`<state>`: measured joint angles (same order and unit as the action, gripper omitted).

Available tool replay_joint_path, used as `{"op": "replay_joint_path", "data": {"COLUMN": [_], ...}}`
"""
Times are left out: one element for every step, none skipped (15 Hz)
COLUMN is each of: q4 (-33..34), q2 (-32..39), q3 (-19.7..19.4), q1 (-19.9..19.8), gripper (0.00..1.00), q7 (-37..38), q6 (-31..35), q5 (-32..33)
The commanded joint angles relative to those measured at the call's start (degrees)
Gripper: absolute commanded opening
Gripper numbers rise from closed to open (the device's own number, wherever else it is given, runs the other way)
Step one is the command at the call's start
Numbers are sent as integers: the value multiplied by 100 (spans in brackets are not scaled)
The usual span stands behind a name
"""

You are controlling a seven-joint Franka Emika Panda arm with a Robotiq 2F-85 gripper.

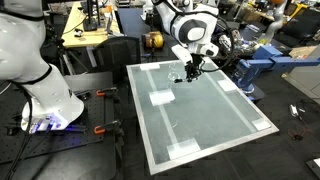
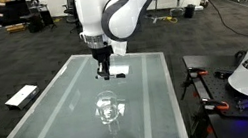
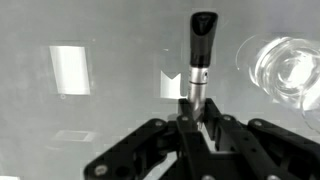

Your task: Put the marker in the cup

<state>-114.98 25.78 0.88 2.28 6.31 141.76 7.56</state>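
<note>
My gripper (image 3: 194, 122) is shut on the marker (image 3: 200, 55), a thin stick with a black cap and a lighter barrel that points away from the jaws in the wrist view. In both exterior views the gripper (image 1: 190, 72) (image 2: 106, 72) hangs a little above the glass-topped table (image 1: 215, 125) (image 2: 62, 120). The clear cup (image 2: 108, 109) stands upright on the table, nearer the camera than the gripper and apart from it. It also shows in the wrist view (image 3: 290, 70) at the right edge, and faintly in an exterior view (image 1: 161, 97).
White tape patches (image 2: 119, 72) mark the table, one near the gripper and others at the corners (image 1: 185, 150). A white robot base (image 1: 45, 90) stands beside the table. Lab furniture and cables surround it.
</note>
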Motion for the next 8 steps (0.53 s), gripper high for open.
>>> {"op": "replay_joint_path", "data": {"q4": [-142,-147,-153,-158,-167,-189,-201,-232], "q2": [-209,-234,-262,-289,-323,-376,-431,-499], "q3": [-277,-329,-380,-428,-476,-527,-560,-602], "q1": [467,569,663,748,825,901,956,1005], "gripper": [5,5,5,5,5,5,5,5], "q7": [988,1237,1466,1663,1862,2058,2206,2366], "q6": [99,82,56,37,17,-2,-56,-94], "q5": [128,169,212,259,309,368,419,493]}}
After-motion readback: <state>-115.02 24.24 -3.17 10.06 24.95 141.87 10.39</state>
